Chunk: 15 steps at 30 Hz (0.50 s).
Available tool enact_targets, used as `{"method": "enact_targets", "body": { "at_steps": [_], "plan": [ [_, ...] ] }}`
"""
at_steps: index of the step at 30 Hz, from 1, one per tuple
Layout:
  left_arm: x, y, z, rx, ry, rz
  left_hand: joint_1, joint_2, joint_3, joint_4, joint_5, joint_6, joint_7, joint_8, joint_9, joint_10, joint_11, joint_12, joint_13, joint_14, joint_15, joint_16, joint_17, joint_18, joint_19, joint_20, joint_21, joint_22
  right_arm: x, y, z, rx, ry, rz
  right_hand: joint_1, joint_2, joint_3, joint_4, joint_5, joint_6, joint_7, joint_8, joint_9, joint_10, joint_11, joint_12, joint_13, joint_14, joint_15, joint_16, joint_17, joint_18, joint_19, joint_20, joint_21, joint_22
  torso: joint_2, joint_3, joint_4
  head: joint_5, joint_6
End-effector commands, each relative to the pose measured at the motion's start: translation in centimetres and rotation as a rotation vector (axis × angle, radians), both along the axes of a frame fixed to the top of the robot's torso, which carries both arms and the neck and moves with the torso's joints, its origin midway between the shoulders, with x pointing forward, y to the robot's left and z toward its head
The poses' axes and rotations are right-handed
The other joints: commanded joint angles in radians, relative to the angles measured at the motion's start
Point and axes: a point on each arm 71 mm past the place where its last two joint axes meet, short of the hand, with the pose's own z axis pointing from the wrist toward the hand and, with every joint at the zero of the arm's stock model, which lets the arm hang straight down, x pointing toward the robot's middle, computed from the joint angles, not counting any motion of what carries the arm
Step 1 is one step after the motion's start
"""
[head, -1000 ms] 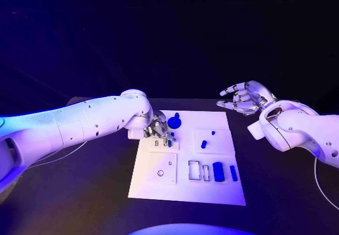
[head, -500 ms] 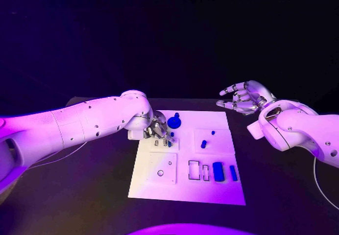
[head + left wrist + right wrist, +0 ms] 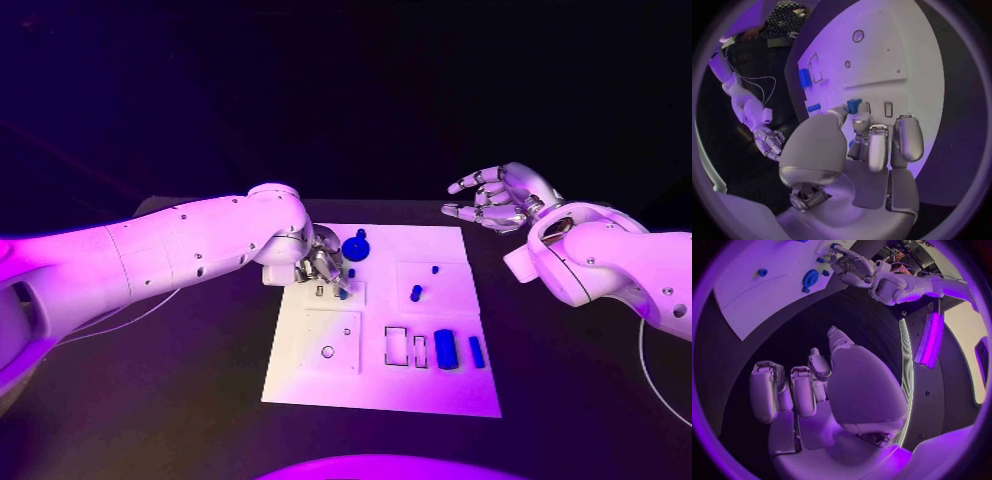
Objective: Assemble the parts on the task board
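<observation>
7 blue parts [image 3: 446, 349] on task board [image 3: 382, 385] (white), left hand [image 3: 323, 268] pinching 1

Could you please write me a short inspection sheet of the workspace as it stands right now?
Surface: black table, with the white task board lying flat in its middle.
Job's things: a round blue part with a small one beside it at the board's far edge; two small blue parts standing right of centre; two blue bars beside outlined slots near the front.
Clutter: nothing seen.
Hands: left hand is low over the board's far left, pinching a small blue piece at its fingertips; right hand is raised off the board's far right corner, fingers apart, holding nothing.
Cables: a thin cable under the left arm.
Surroundings: dark.
</observation>
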Motion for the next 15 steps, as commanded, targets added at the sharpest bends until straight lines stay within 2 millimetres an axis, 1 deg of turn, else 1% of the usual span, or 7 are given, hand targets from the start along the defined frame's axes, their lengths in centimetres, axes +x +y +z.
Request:
{"method": "enact_targets", "body": {
  "at_steps": [1, 2, 4, 5, 6, 10, 15],
  "plan": [
    [-0.1, 0.0, -0.1, -0.023, 0.016, 0.010, 0.022, -0.014, 0.110, -0.025, 0.002, -0.009, -0.002, 0.007, 0.013, 0.000, -0.007, -0.007, 0.000, 0.094, -0.008, 0.003, 0.228, -0.017, -0.003, -0.008, 0.005, 0.004, 0.0, 0.1, 0.0, -0.006, -0.001, 0.008, -0.007, -0.001, 0.008, 0.002, 0.009, -0.004, 0.001, 0.005, -0.001, -0.002, -0.001, -0.006, -0.002, 0.069, -0.010, -0.002, 0.126, 0.010, 0.014, -0.008, -0.007, 0.192, 0.000, -0.0003, 0.0000, 0.000, -0.001],
    [-0.1, 0.0, -0.1, -0.025, 0.014, 0.014, 0.017, -0.021, 0.148, -0.033, 0.002, -0.012, -0.003, 0.011, 0.021, 0.000, -0.007, -0.010, -0.002, 0.094, -0.008, 0.003, 0.227, -0.017, -0.004, -0.007, 0.005, 0.003, 0.0, 0.1, 0.0, -0.006, -0.001, 0.007, -0.007, -0.001, 0.008, 0.002, 0.011, -0.004, 0.000, 0.005, -0.001, -0.001, -0.001, -0.005, -0.001, 0.069, -0.010, -0.003, 0.126, 0.010, 0.014, -0.008, -0.008, 0.192, 0.000, -0.0003, 0.0000, 0.002, -0.001],
    [0.0, 0.1, -0.1, -0.031, 0.009, 0.022, -0.019, -0.052, 0.276, -0.075, 0.000, -0.018, -0.001, 0.029, 0.050, -0.004, -0.005, -0.027, -0.020, 0.093, -0.006, 0.001, 0.225, -0.016, -0.006, -0.007, 0.004, 0.002, 0.0, 0.1, 0.0, -0.006, -0.002, 0.005, -0.007, -0.002, 0.009, 0.002, 0.014, -0.004, 0.000, 0.006, -0.002, -0.001, -0.001, -0.006, -0.002, 0.069, -0.010, -0.003, 0.125, 0.010, 0.014, -0.008, -0.008, 0.192, 0.000, -0.0002, -0.0007, 0.006, -0.001],
    [0.0, 0.2, -0.1, -0.034, 0.005, 0.028, -0.039, -0.064, 0.318, -0.096, -0.001, -0.020, -0.002, 0.036, 0.062, -0.003, -0.005, -0.030, -0.023, 0.093, -0.007, 0.000, 0.225, -0.016, -0.007, -0.006, 0.004, 0.003, 0.0, 0.1, 0.0, -0.006, -0.002, 0.004, -0.007, -0.003, 0.011, 0.002, 0.018, -0.005, 0.000, 0.006, -0.002, -0.002, -0.001, -0.006, -0.003, 0.069, -0.010, -0.004, 0.124, 0.010, 0.013, -0.009, -0.010, 0.191, 0.000, -0.0003, -0.0012, 0.006, -0.001],
    [0.0, 0.3, -0.1, -0.036, 0.001, 0.032, -0.049, -0.067, 0.346, -0.112, 0.000, -0.020, -0.003, 0.041, 0.070, -0.001, -0.007, -0.032, -0.025, 0.093, -0.007, 0.000, 0.225, -0.017, -0.006, -0.005, 0.004, 0.004, 0.0, 0.1, 0.0, -0.006, -0.002, 0.003, -0.007, -0.003, 0.012, 0.002, 0.021, -0.005, 0.000, 0.007, -0.002, -0.002, -0.002, -0.007, -0.004, 0.068, -0.010, -0.004, 0.123, 0.011, 0.012, -0.009, -0.012, 0.191, 0.000, -0.0003, -0.0011, 0.005, -0.002],
    [0.1, 0.6, 0.0, -0.047, -0.011, 0.052, -0.076, -0.075, 0.394, -0.141, -0.001, -0.021, -0.004, 0.050, 0.084, 0.002, -0.007, -0.034, -0.026, 0.093, -0.008, 0.000, 0.225, -0.017, -0.006, -0.005, 0.005, 0.005, 0.1, 0.1, 0.0, -0.006, -0.003, 0.001, -0.007, -0.004, 0.012, 0.002, 0.024, -0.005, 0.000, 0.007, -0.002, -0.002, -0.002, -0.007, -0.004, 0.068, -0.011, -0.005, 0.122, 0.011, 0.012, -0.009, -0.012, 0.191, 0.000, -0.0005, -0.0003, 0.002, -0.001],
    [0.0, 1.2, 0.1, -0.069, -0.026, 0.085, -0.094, -0.079, 0.422, -0.160, -0.001, -0.018, -0.005, 0.057, 0.094, 0.010, -0.008, -0.028, -0.019, 0.093, -0.009, 0.000, 0.225, -0.017, -0.004, -0.006, 0.006, 0.008, 0.1, 0.0, 0.0, -0.007, -0.003, -0.001, -0.008, -0.004, 0.013, 0.002, 0.026, -0.005, 0.000, 0.008, -0.003, -0.003, -0.002, -0.008, -0.005, 0.068, -0.011, -0.005, 0.122, 0.011, 0.012, -0.009, -0.013, 0.190, 0.000, -0.0002, 0.0006, 0.001, 0.001]
  ]
}}
